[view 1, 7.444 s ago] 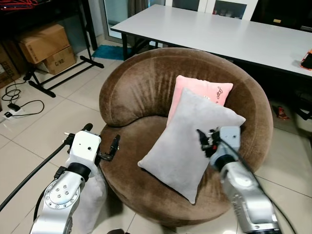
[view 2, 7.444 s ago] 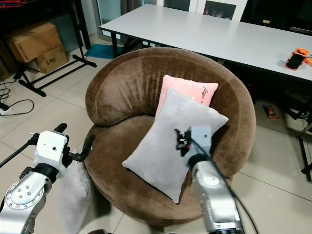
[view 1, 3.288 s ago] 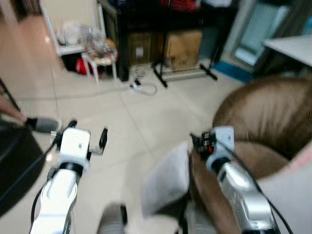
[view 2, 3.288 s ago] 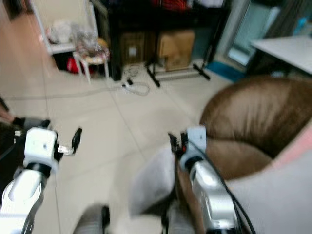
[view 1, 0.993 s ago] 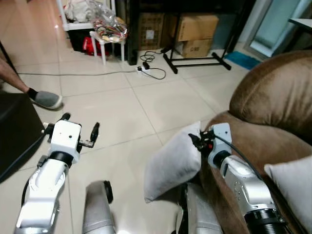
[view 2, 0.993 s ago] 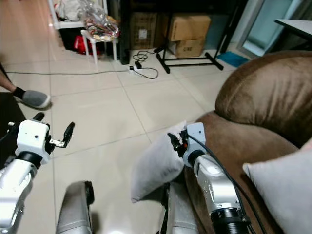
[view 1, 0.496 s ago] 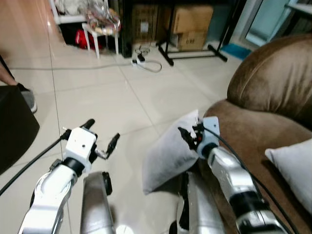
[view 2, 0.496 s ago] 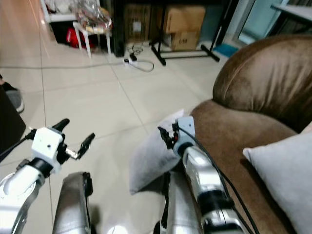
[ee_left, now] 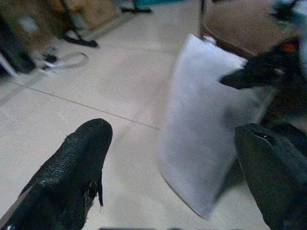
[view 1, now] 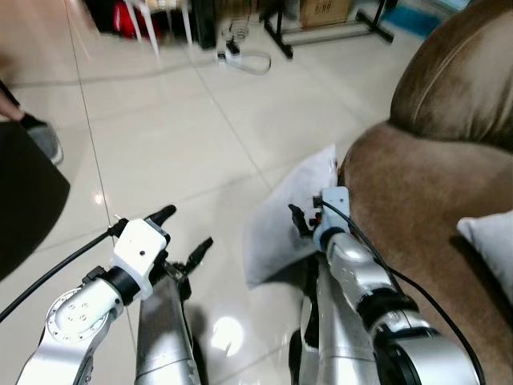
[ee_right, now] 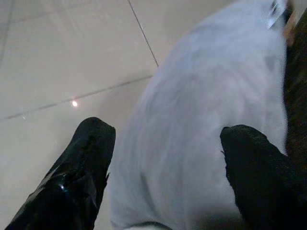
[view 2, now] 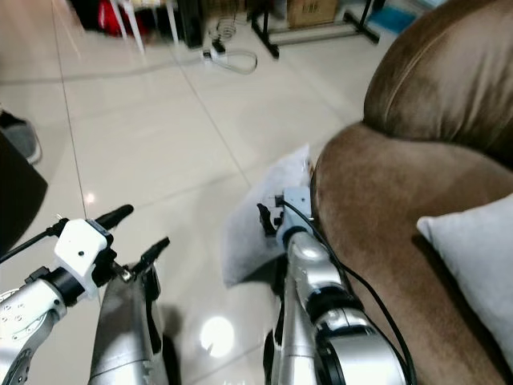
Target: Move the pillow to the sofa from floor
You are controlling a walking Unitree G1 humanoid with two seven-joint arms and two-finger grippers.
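Note:
A grey pillow [view 1: 280, 212] stands on the tiled floor, leaning against the front of the brown sofa [view 1: 433, 176]. My right gripper [view 1: 299, 220] is open and pressed close to the pillow's upper face. In the right wrist view the pillow [ee_right: 211, 110] spreads out between and beyond the two black fingers [ee_right: 81, 177]. My left gripper [view 1: 186, 234] hangs open over the floor to the pillow's left, apart from it. In the left wrist view the pillow [ee_left: 206, 124] shows ahead between its fingertips [ee_left: 76, 163], with the right gripper against it.
A second grey pillow [view 1: 493, 241] lies on the sofa seat at the right. A person's shoe [view 1: 44, 140] and a dark object [view 1: 24, 200] are at the left. A power strip with cable [view 1: 240, 58] lies on the far floor. My own legs [view 1: 164, 337] stand below.
The camera has tipped down and come nearer the floor. My right gripper has lowered onto the pillow's face, and the left gripper has come closer to it.

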